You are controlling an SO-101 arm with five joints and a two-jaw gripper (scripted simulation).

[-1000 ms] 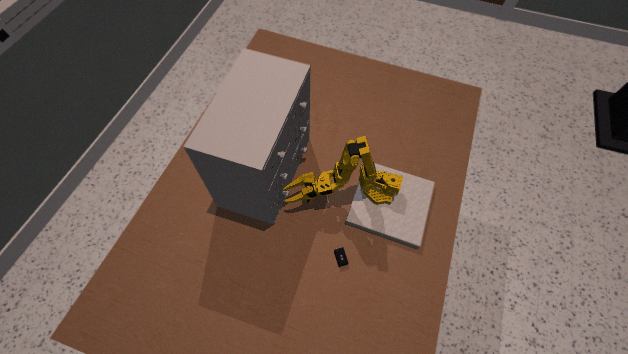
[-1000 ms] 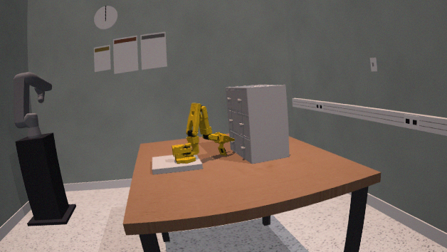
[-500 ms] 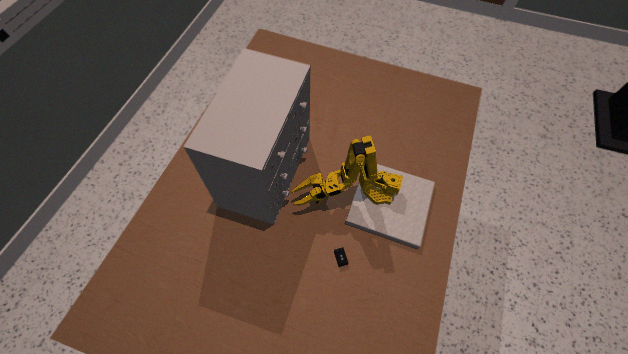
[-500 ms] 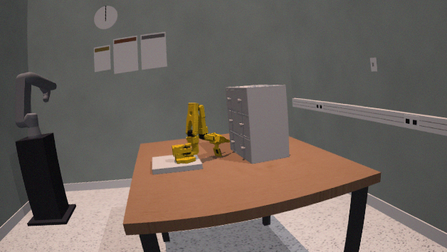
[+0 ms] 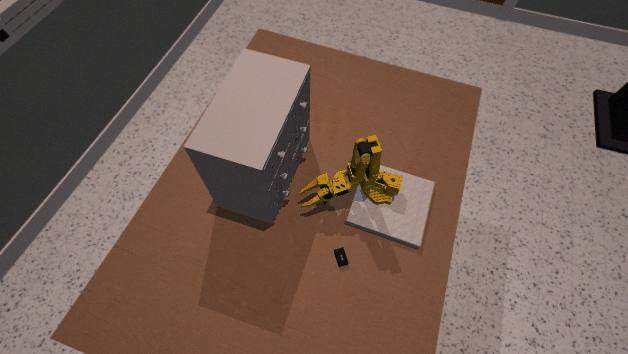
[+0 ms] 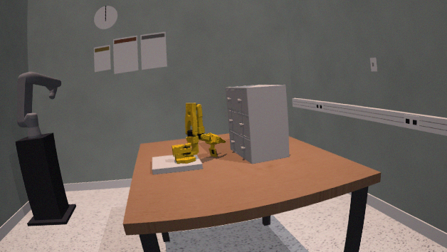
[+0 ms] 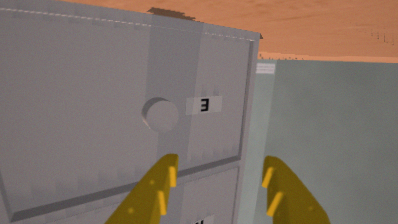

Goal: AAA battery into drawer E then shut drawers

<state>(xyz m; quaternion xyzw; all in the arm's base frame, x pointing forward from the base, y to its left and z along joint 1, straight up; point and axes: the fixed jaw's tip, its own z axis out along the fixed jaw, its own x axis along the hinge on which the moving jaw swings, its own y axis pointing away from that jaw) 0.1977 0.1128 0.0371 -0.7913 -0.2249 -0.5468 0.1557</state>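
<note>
yellow claw (image 5: 301,199) (image 6: 220,149) (image 7: 221,157) is closest in the wrist cam, and its fingers are spread partway with nothing pinched in there. just past the tips, toward 11 o'clock in that view, there's the round knob (image 7: 162,116) of drawer e (image 7: 95,85), and the claw isn't gripping it. the little e label (image 7: 210,105) sits at about 2 o'clock from the knob, upside down in that shot. that drawer looks shut to me.

the grey chest (image 5: 245,105) (image 6: 268,124) (image 7: 254,90) is standing upright on the brown table (image 5: 380,115) (image 6: 249,181) (image 7: 325,30), with its body off toward 11 o'clock from the claw in the top cam. over at 3 o'clock in the same cam is the pale slab (image 5: 420,200) (image 6: 160,165) under the yellow arm (image 5: 365,157) (image 6: 192,121). farther out, toward 5 o'clock, a small black thing (image 5: 341,257) lies on the wood, too small to say what it is.

as for the aaa battery, honestly can't tell where it is from these shots.

way off toward 9 o'clock in the exterior view, a grey arm (image 6: 25,96) stands on a black pedestal (image 6: 40,178). the round clock (image 6: 105,17) is on the far wall (image 6: 203,64) around 11 o'clock from the yellow arm.
</note>
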